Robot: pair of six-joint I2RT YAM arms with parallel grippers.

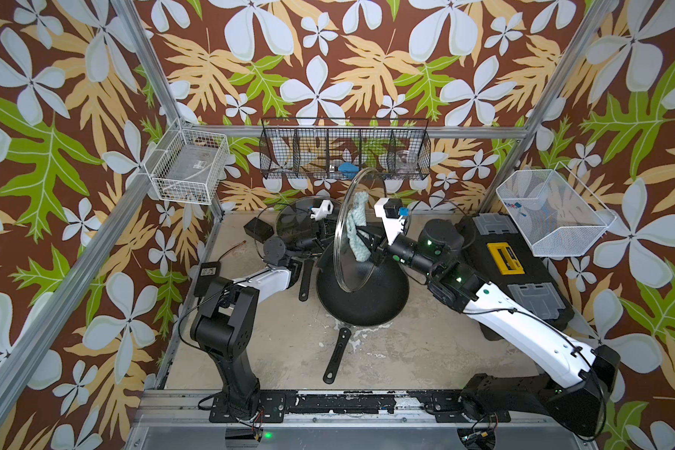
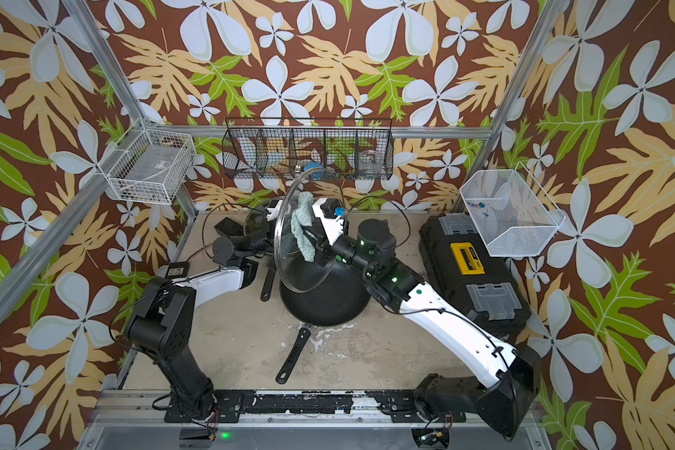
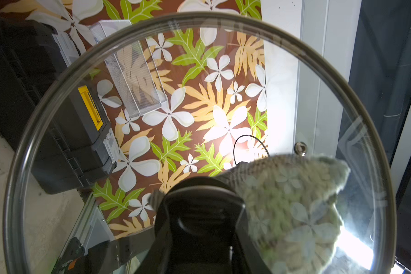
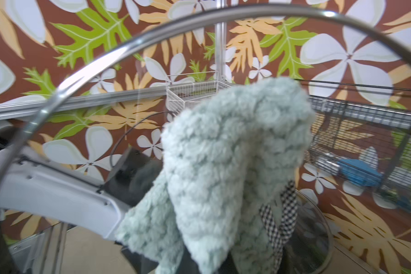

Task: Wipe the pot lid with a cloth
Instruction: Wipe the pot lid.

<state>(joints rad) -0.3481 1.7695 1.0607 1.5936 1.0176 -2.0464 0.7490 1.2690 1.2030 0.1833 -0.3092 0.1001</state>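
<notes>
Glass meets cloth here, so the wiping itself is the step in hand. The large round clear-glass pot lid (image 1: 341, 253) (image 2: 285, 249), with a thin silvery metal rim and a black central handle, stands on edge in the air just above the black round frying pan (image 1: 363, 304) that sits on the grey counter (image 1: 425, 350). The left claw (image 3: 201, 220) is clamped on the lid's handle, one finger on each side of it. The right claw (image 1: 369, 245) is closed on the small fluffy pale teal-mint microfibre cloth (image 1: 357, 222) (image 4: 223, 170). The cloth lies against the lid's face away from the handle, on the half farther above the pan.

The cloth covers only part of the glass. I judge the next move calls for a sweep across the pane toward the rim, with the lid held steady and the pressure light enough that the lid does not twist in its grip.

The right claw's fingers are buried in the cloth in the right wrist view. The left wrist view shows the cloth (image 3: 290, 208) only through the glass, and blurred. In both top views the lid's edge hides part of the left claw. Whether any dirt is on the glass cannot be told. Beyond the pan, a smaller clear glass lid (image 1: 289, 222) is partly hidden by the left arm.
</notes>
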